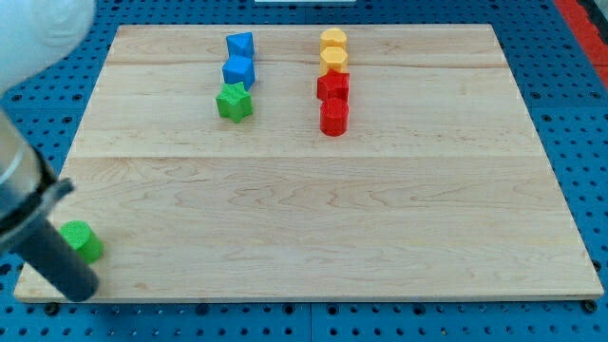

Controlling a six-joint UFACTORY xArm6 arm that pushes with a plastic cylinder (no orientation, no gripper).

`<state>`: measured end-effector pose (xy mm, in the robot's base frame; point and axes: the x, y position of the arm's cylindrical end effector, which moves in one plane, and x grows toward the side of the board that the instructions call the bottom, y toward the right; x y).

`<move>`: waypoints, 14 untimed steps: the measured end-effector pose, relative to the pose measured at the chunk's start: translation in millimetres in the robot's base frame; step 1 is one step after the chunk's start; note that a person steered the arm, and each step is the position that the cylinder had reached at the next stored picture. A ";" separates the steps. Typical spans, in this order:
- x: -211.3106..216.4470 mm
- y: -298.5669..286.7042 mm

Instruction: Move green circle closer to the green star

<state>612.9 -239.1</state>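
The green circle [80,239] lies near the board's bottom left corner. The green star [234,102] sits far from it, toward the view's top, left of centre. My tip [83,291] is at the end of the dark rod, at the board's bottom left edge, just below the green circle and close to it. The rod covers part of the circle's left side.
Two blue blocks [239,46] [238,70] stand in a column just above the green star. Two yellow blocks [333,40] [333,60] and two red blocks [333,86] [333,117] form a column to the right. The wooden board [323,218] ends near the tip.
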 end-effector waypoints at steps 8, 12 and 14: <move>-100.2 81.2; -128.9 111.8; -147.4 122.2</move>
<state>465.6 -116.9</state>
